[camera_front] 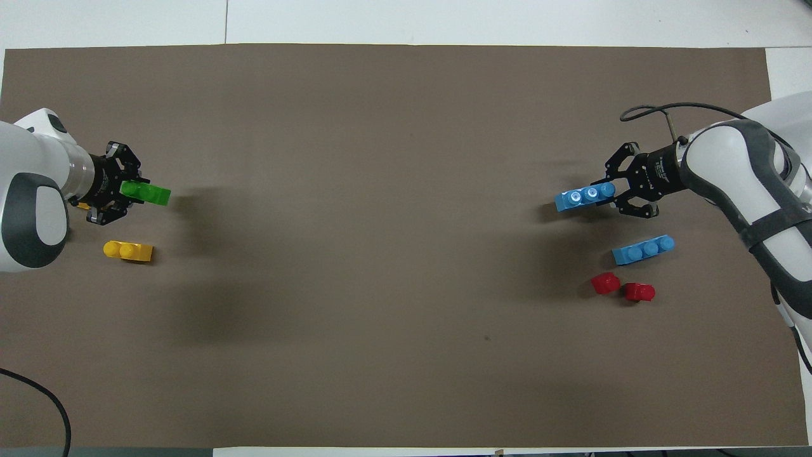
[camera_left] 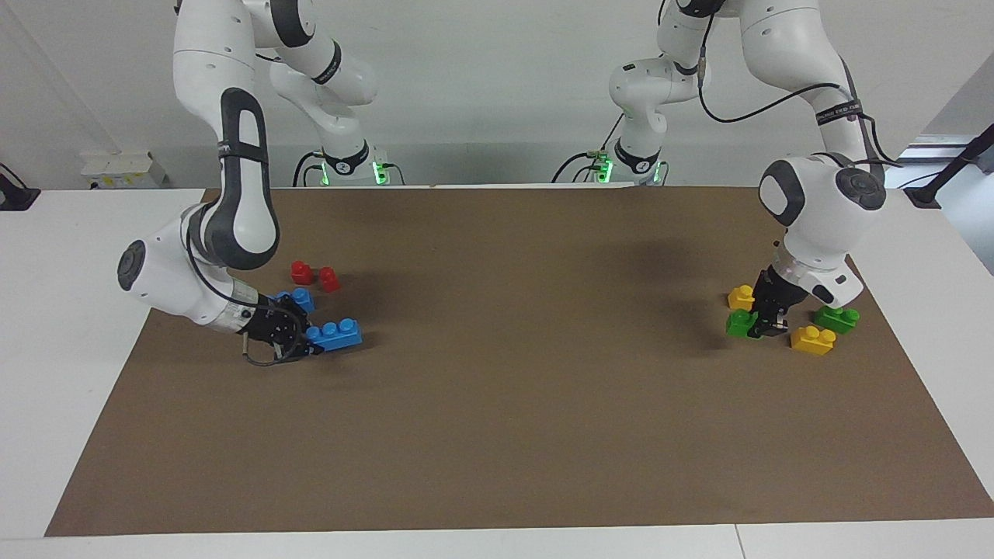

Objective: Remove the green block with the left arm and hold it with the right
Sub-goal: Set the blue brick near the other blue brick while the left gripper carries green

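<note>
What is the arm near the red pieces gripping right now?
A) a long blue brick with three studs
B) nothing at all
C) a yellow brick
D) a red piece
A: the right gripper is shut on one end of the held blue brick, while the two red pieces and another blue brick lie loose on the mat.

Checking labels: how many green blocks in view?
2. One green block is in the left gripper; the second green block lies beside a yellow brick. Overhead, the arm hides the second.
</note>
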{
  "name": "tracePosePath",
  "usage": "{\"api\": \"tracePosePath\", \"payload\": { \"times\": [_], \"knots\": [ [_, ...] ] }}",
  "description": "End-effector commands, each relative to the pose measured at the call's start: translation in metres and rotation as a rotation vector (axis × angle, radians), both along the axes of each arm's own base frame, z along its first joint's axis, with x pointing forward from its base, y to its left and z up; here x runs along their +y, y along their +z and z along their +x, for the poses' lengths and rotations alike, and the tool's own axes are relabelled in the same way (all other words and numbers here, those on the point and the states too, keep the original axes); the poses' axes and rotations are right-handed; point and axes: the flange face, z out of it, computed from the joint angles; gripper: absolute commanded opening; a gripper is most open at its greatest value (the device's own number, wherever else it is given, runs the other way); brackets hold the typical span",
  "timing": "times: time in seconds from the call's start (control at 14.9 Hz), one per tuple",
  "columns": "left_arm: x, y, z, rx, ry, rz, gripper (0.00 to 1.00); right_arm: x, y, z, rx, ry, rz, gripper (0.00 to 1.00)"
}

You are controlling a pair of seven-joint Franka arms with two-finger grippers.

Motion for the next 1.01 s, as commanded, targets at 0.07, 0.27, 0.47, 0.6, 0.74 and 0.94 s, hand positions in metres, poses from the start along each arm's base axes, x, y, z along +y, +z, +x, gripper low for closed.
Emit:
{"api": "tracePosePath", "payload": {
  "times": [0.07, 0.27, 0.47, 0.6, 0.74, 0.94],
  "knots": [
    [0.005, -0.029, 0.014, -0.018, -0.017, -0.015, 0.0, -0.002, -0.008, -0.006, -0.015, 0.017, -0.013, 0.02],
    [0.023, -0.038, 0.016, -0.016, -0.034, -0.008, 0.0, -0.002, -0.019, -0.013, -0.029, 0.002, -0.03, 0.18],
    [0.032, -0.045, 0.023, -0.022, -0.053, -0.007, 0.0, 0.002, -0.022, -0.015, -0.032, 0.004, -0.031, 0.58],
    [0.032, -0.051, 0.025, -0.033, -0.051, -0.008, 0.0, 0.003, -0.021, -0.015, -0.03, 0.006, -0.026, 0.9],
    [0.032, -0.058, 0.026, -0.036, -0.059, -0.006, 0.0, 0.006, -0.014, -0.014, -0.013, 0.014, -0.009, 1.0],
    [0.03, -0.067, 0.025, -0.021, -0.174, 0.004, 0.0, 0.01, 0.022, -0.007, -0.034, 0.016, -0.001, 1.0]
  ]
}}
